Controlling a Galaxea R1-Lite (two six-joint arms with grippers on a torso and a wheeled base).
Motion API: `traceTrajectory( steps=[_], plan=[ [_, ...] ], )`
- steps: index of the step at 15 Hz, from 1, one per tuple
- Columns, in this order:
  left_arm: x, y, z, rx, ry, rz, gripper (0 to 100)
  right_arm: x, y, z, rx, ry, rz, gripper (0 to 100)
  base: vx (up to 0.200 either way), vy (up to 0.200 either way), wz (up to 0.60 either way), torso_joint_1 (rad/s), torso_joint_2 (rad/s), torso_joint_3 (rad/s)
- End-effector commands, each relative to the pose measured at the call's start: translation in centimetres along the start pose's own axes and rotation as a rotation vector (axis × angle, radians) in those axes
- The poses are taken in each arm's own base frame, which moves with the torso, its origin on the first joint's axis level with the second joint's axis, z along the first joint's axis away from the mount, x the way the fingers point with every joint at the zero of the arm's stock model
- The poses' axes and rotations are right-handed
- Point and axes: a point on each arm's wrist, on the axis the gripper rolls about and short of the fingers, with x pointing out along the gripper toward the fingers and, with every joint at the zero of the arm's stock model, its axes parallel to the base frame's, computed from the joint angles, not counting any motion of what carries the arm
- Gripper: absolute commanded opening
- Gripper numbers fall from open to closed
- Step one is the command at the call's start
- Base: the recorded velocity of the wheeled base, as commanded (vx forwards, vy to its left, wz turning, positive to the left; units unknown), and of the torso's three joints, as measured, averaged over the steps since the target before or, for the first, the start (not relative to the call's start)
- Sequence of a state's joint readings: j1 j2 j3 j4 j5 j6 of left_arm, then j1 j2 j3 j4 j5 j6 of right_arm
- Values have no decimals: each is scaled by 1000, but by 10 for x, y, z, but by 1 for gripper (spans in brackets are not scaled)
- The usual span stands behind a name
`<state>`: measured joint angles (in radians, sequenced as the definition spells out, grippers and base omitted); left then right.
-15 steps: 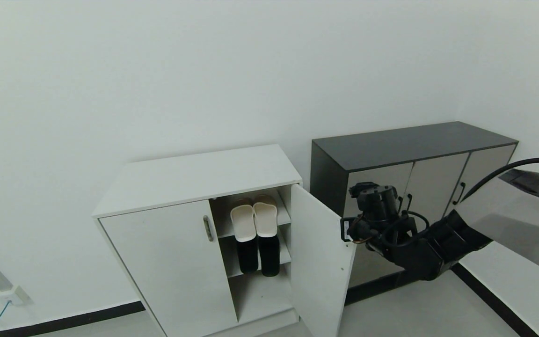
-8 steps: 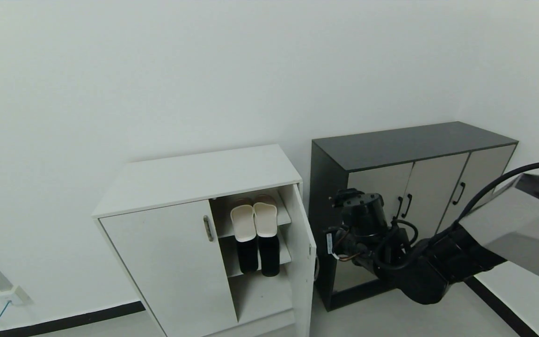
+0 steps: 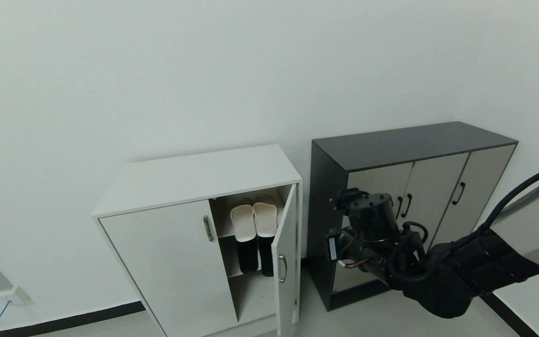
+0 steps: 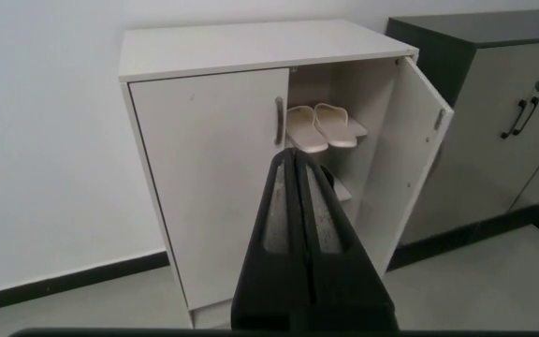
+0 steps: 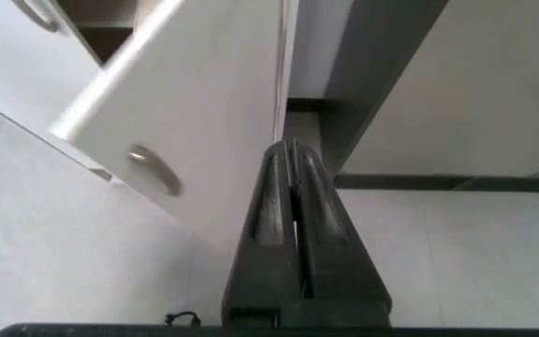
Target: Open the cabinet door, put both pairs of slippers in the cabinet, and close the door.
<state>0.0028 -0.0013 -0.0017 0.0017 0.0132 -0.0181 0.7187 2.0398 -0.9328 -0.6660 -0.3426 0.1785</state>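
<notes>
The white cabinet [image 3: 194, 178] has its left door closed and its right door [image 3: 286, 243] ajar, edge-on toward me, with the metal handle [image 3: 282, 268] showing. Inside, a cream pair of slippers [image 3: 254, 220] lies on the upper shelf and a black pair [image 3: 258, 255] on the shelf below. My right arm [image 3: 367, 224] hovers just right of the door. In the right wrist view my right gripper [image 5: 291, 148] is shut and empty, its tips close to the door's outer face [image 5: 204, 103] beside the handle [image 5: 152, 168]. My left gripper [image 4: 295, 157] is shut and empty, facing the cabinet from farther back.
A dark cabinet [image 3: 414, 145] with grey doors stands right beside the white one, close behind my right arm. A wall socket with a cable [image 3: 12, 296] is at the lower left. Bare floor [image 3: 372, 313] lies in front of both cabinets.
The right door has swung from wide open to only ajar. My right arm has moved left, following the door.
</notes>
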Motion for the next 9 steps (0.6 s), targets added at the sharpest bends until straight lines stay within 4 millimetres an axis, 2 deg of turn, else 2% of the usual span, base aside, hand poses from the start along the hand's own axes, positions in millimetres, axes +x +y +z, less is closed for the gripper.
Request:
traceTrajectory(
  steps=[1, 7, 9],
  plan=[
    [0, 0, 0, 0, 1, 1, 0, -3, 1, 0, -2, 0, 6, 0, 0, 0, 600, -2, 2, 7],
    [0, 0, 0, 0, 3, -1, 0, -10, -2, -6, -9, 33, 72, 0, 0, 0, 600, 4, 6, 2],
    [0, 0, 0, 0, 1, 1, 0, -12, -5, -12, -55, 38, 84, 0, 0, 0, 0, 0, 0, 0]
  ],
)
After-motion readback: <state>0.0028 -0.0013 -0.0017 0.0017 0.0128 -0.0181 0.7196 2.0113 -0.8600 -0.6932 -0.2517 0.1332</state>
